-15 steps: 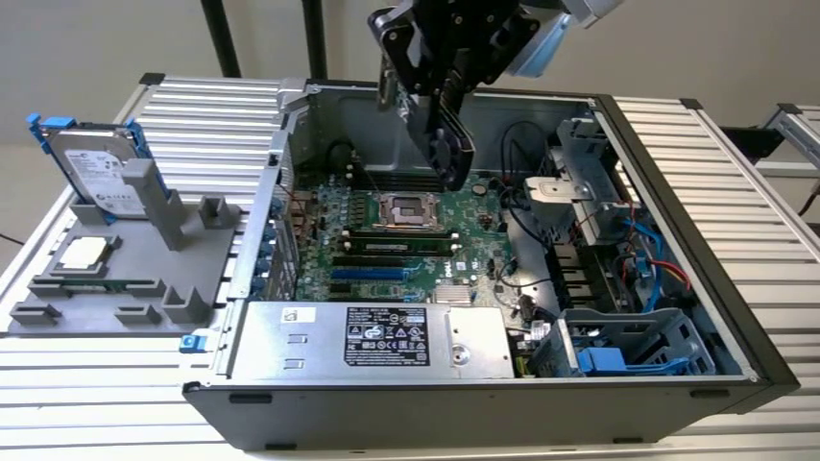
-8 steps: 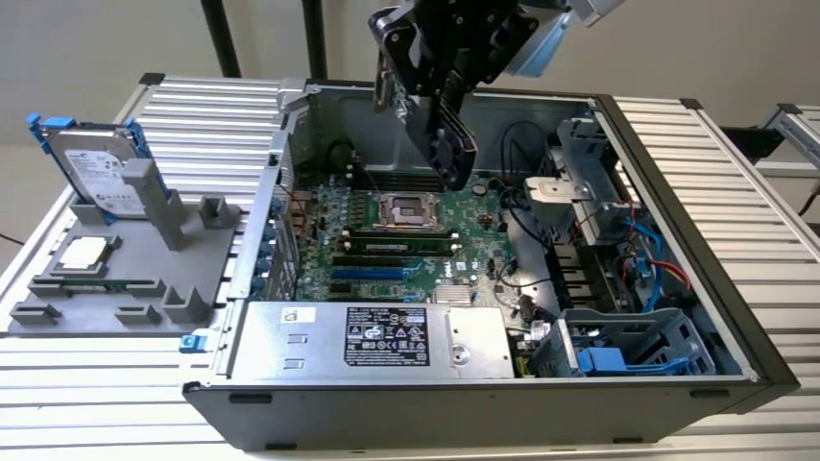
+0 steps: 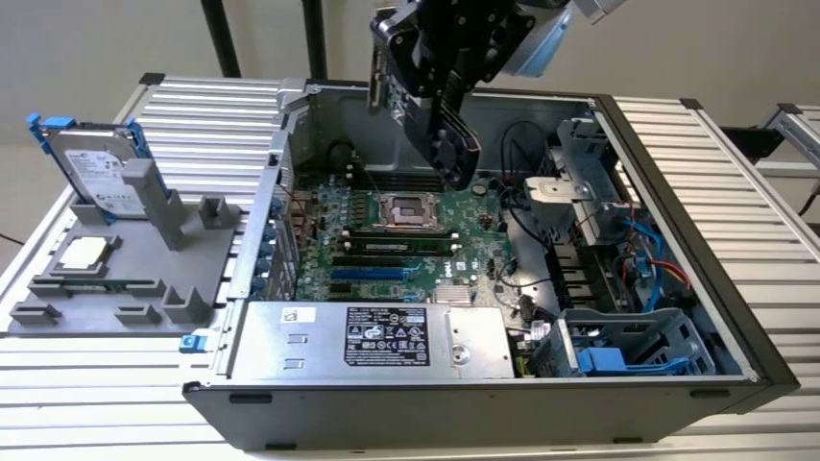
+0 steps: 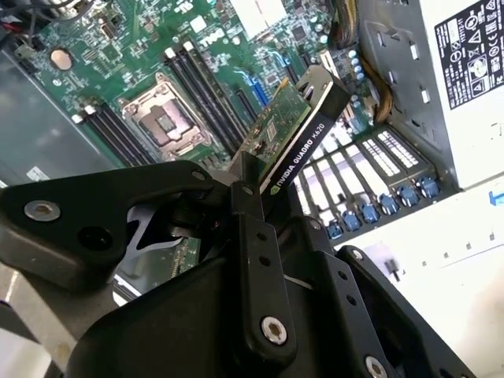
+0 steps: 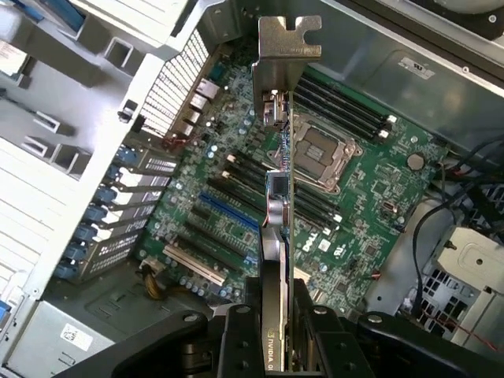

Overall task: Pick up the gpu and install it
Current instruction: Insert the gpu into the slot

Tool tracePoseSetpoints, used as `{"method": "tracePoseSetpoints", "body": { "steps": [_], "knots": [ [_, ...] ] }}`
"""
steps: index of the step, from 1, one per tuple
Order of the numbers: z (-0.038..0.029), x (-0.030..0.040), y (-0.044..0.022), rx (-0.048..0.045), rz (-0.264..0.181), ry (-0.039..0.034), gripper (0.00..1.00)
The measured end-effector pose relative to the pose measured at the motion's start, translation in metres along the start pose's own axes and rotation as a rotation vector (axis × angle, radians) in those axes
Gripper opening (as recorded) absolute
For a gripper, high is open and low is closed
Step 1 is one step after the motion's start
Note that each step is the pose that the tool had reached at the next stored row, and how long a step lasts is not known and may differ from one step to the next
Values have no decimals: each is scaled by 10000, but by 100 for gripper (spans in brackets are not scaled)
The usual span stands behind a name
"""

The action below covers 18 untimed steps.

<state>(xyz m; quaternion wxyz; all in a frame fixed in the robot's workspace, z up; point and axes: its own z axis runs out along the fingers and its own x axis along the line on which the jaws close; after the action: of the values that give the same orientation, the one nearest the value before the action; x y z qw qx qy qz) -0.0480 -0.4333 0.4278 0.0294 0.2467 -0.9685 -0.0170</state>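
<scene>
While clamped in the gripper [image 4: 250,193], the graphics card [image 4: 303,130] hangs above the motherboard [image 3: 372,245]. Holding it edgewise probably suits the slots [image 5: 228,216].

The fingers [image 5: 236,346] clamp the gpu [image 5: 277,213] edge-on, its silver bracket [image 5: 288,47] leading, above the green motherboard [image 5: 228,228]

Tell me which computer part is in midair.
The gpu, held by the gripper above the motherboard; the hard drive and silver chip sit on the grey stand.

Exterior view: I look down from high on open grey computer case [image 3: 448,411]. Both wrist views: close behind black claw [image 4: 253,183] [image 5: 276,309], sharing its green motherboard [image 4: 138,43] [image 5: 379,185].
</scene>
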Motion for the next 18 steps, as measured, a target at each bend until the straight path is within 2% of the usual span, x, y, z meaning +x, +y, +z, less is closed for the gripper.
{"method": "tracePoseSetpoints", "body": {
  "steps": [18],
  "knots": [
    [0, 0, 0, 82, -1687, 81, 0]
  ]
}}
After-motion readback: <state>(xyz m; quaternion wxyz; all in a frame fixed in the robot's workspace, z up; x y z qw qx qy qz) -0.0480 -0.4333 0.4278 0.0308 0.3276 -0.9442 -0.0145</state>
